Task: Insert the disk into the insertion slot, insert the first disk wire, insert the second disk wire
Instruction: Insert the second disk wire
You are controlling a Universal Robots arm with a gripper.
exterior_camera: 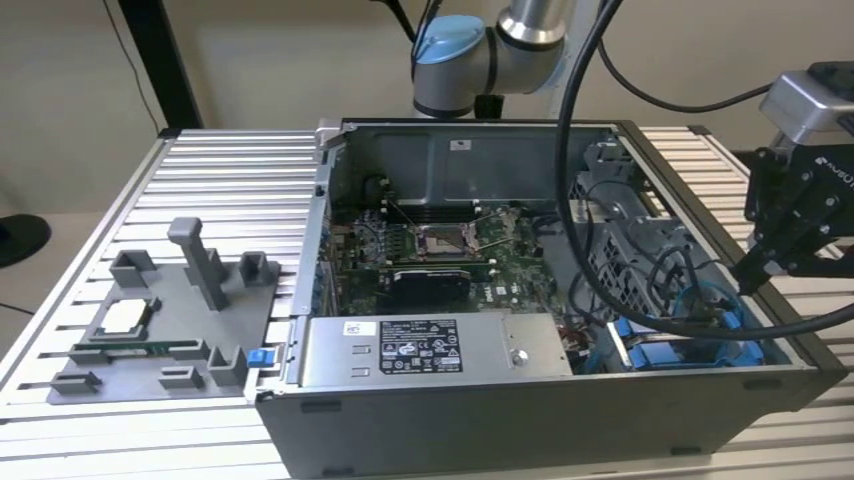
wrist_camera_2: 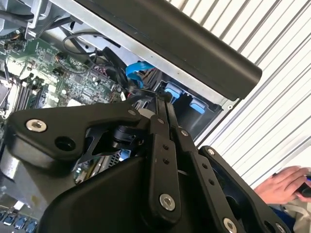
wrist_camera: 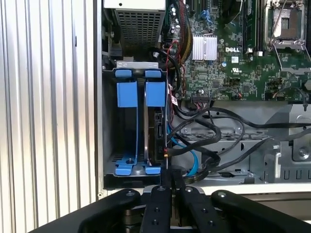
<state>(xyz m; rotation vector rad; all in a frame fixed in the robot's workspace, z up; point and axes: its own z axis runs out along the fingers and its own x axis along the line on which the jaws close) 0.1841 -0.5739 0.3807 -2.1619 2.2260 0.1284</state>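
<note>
Black gripper (wrist_camera: 171, 174) fingers pinched together, tips just beside the end of the blue-framed grey disk (wrist_camera: 156, 131), which runs straight away in its blue-railed insertion slot (wrist_camera: 127, 94).

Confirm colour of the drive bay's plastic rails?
Bright blue plastic rails, clearest in first wrist view.

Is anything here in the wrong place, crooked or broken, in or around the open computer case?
Nothing looks broken or spilled. One oddity: in the second wrist view a person's hand is over the slatted table outside the computer case. Black and blue cables lie loose beside the insertion slot.
</note>
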